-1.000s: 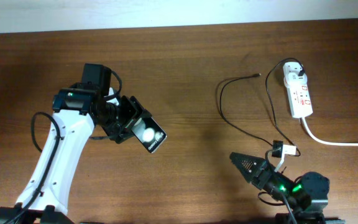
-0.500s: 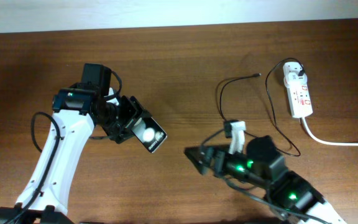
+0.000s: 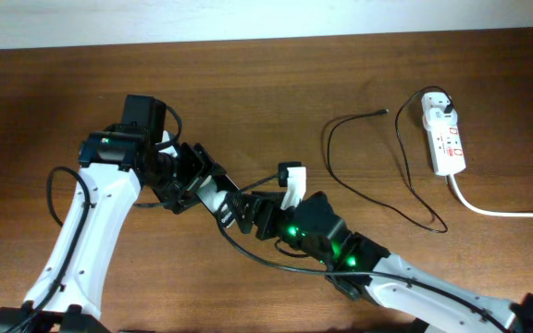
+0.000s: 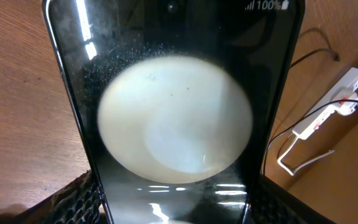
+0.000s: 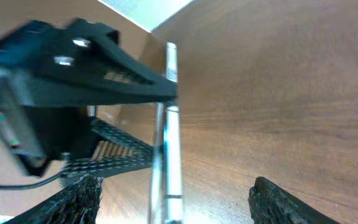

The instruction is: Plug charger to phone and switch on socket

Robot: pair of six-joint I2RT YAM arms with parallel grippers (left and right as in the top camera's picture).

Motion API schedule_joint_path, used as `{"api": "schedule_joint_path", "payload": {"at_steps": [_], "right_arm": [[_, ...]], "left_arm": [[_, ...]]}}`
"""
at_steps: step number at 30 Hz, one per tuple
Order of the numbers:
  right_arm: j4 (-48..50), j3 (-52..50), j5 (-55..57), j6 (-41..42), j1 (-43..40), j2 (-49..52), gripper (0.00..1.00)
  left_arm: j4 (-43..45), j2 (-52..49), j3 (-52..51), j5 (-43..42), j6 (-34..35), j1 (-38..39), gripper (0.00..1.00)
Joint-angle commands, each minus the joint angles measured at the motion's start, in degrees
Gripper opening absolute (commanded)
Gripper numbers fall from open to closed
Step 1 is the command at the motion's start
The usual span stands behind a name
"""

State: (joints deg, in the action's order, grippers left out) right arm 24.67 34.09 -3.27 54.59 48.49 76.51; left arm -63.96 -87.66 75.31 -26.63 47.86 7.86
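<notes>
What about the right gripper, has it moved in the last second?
Yes. The right gripper swung left and slightly up in the overhead view, away from the socket, and now reaches the phone.

place: we'd call this a robotics lab bench, as far as we can tell
main giveaway: two robot arms, the left arm [image 3: 81, 240] and the right arm [image 3: 415, 287], over one table [image 3: 276, 83]
electronics: green status lights [image 3: 290, 231] glowing on the arms, with loose black wiring
surface: plain brown wood-grain top, with a pale wall [image 3: 248, 18] along the far edge
props: a white socket [image 3: 444, 137], a thin black charger [image 3: 326, 148] and a phone [image 4: 176, 118], which reads to us as a test setup
</notes>
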Motion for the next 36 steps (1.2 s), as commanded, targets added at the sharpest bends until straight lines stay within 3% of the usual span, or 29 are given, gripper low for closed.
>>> {"api": "schedule_joint_path", "payload": {"at_steps": [1,7,20,36], "right_arm": [[2.0,0.5,0.0,5.8,0.3,2.1,0.78],[4.8,0.6,2.9,5.9,2.0,3.3,0.68],[13.0,0.7,6.8,6.0,4.6,8.3,0.59],[13.3,0.8,7.0,8.9,5.1,8.3,0.40]], "left_arm": [[0.1,0.2,0.3,-1.2,0.5,0.0,0.55],[0.3,0.2,0.3,-1.2,0.5,0.0,0.55],[0.3,0.2,0.3,-1.2,0.5,0.0,0.55],[0.3,0.2,0.3,-2.2,0.5,0.0,0.55]]}}
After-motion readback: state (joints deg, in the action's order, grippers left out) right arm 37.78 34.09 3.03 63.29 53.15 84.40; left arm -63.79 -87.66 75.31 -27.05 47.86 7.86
